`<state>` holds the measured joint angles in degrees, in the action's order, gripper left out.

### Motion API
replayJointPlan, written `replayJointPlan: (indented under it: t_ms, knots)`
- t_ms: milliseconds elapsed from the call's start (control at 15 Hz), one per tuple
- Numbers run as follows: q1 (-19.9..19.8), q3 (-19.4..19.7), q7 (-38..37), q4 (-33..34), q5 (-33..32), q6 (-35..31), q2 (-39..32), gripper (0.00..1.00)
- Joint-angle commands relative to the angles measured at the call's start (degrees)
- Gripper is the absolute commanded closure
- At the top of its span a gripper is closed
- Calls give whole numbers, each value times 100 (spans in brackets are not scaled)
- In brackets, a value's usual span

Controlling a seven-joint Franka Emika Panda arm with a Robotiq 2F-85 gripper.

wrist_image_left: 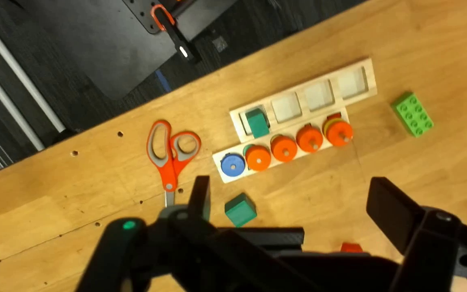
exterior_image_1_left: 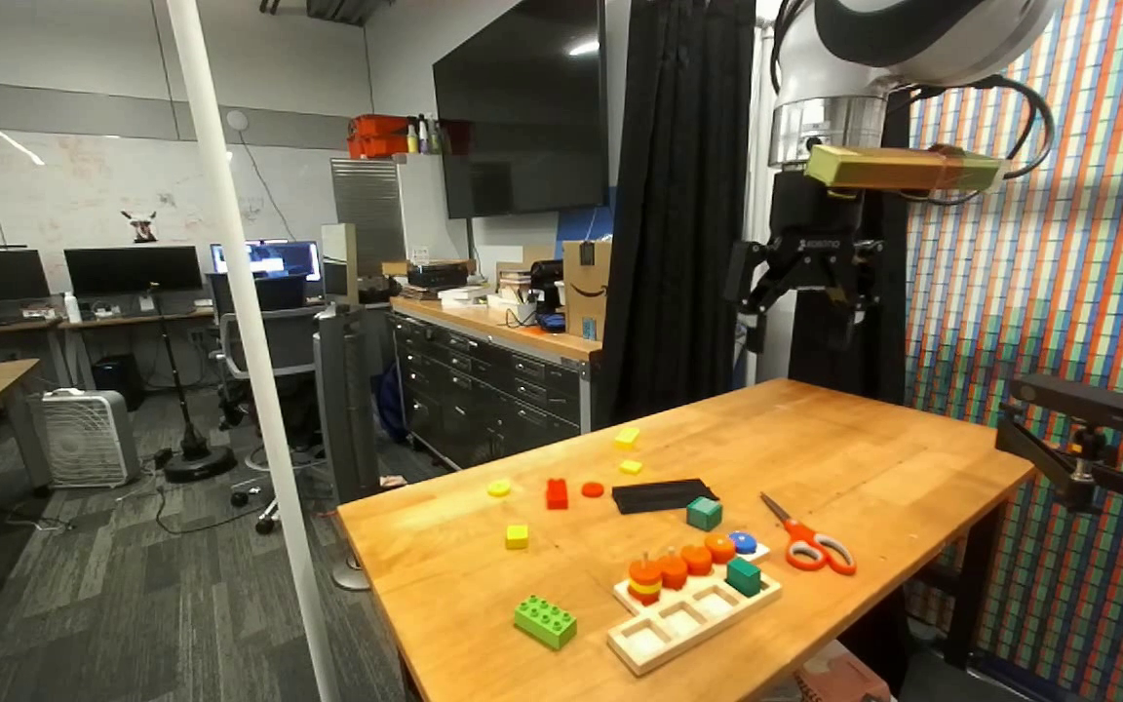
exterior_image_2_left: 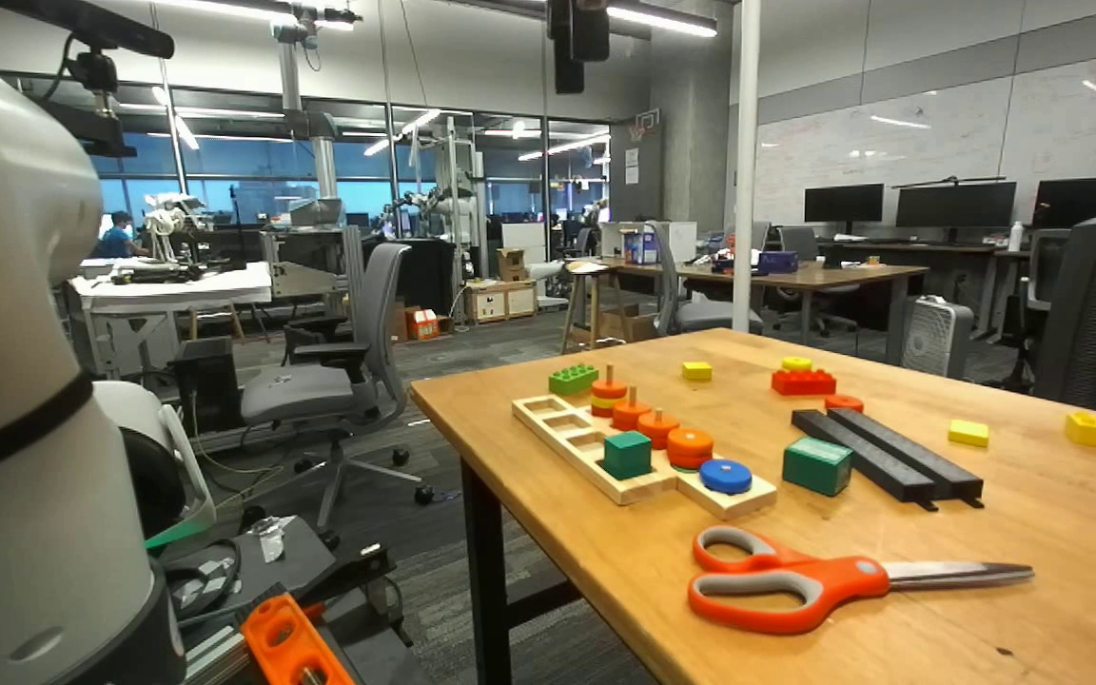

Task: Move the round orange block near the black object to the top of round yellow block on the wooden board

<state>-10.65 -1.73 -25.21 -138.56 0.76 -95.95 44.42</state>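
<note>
The loose round orange block (exterior_image_1_left: 593,489) lies flat on the table by the black object (exterior_image_1_left: 654,496); both also show in an exterior view, the block (exterior_image_2_left: 844,403) beside two black bars (exterior_image_2_left: 876,455). In the wrist view the block is hidden behind my gripper. The wooden board (exterior_image_2_left: 748,499) bears a row of pegs with round pieces. The round yellow block (exterior_image_1_left: 645,589) shows as a thin band in the end stack, with orange above and below it. My gripper (exterior_image_1_left: 802,330) is open and empty, high above the table; its spread fingers show in the wrist view (wrist_image_left: 290,182).
A wooden tray (wrist_image_left: 302,87) with square recesses adjoins the board and holds a green block. A loose green block (exterior_image_1_left: 704,513) and scissors (exterior_image_1_left: 805,541) lie near. A red brick (exterior_image_1_left: 557,493), a loose round yellow piece (exterior_image_1_left: 499,488) and a green studded brick (exterior_image_1_left: 545,621) stand around.
</note>
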Motion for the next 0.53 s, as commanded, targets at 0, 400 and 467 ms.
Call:
replayJointPlan:
  t_ms: [0,400,467]
  knots:
    - [247,-50,750,-19,-275,468,136,0]
    - [398,-30,1075,-72,-415,517,54,0]
    - [412,-31,1104,-93,-421,517,81,0]
